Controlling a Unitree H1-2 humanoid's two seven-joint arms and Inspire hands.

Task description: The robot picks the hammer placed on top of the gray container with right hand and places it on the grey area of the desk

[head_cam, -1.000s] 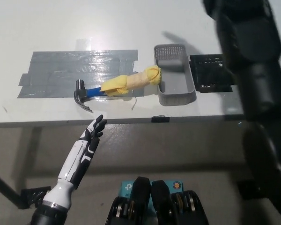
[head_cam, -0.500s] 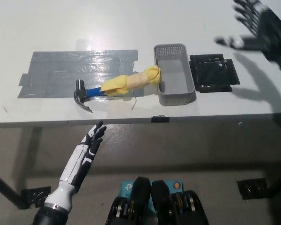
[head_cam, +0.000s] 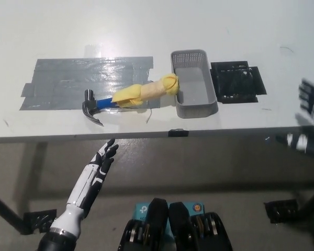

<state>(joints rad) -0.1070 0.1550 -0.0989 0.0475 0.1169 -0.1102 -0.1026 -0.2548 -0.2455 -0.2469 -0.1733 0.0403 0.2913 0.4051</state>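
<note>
Head view: the white desk (head_cam: 146, 26) fills the upper half of the frame, its near edge running left to right across the middle. A patch of grey tape (head_cam: 68, 81), the grey area, lies on the left part of the desk. The hammer (head_cam: 128, 97) lies on the desk with its dark head (head_cam: 91, 109) at the near edge of the grey tape and its blue neck just right of the head. The yellow handle (head_cam: 146, 93) runs up and to the right, and its far end rests against the left wall of the gray container (head_cam: 194, 83), near that wall's top edge. The hammer is thus partly on the grey area and partly propped at the container. The container is a perforated tray standing upright just right of the tape. A patch of black tape lies immediately to its right. The left hand (head_cam: 102, 159) is held below the desk's near edge at the lower left, fingers spread apart and pointing up toward the desk, holding nothing. The right hand (head_cam: 309, 123) appears at the far right edge of the frame, level with the desk's near edge, well apart from the hammer. It is motion-blurred and partly cut off. Its fingers look spread and nothing is seen in it.
</note>
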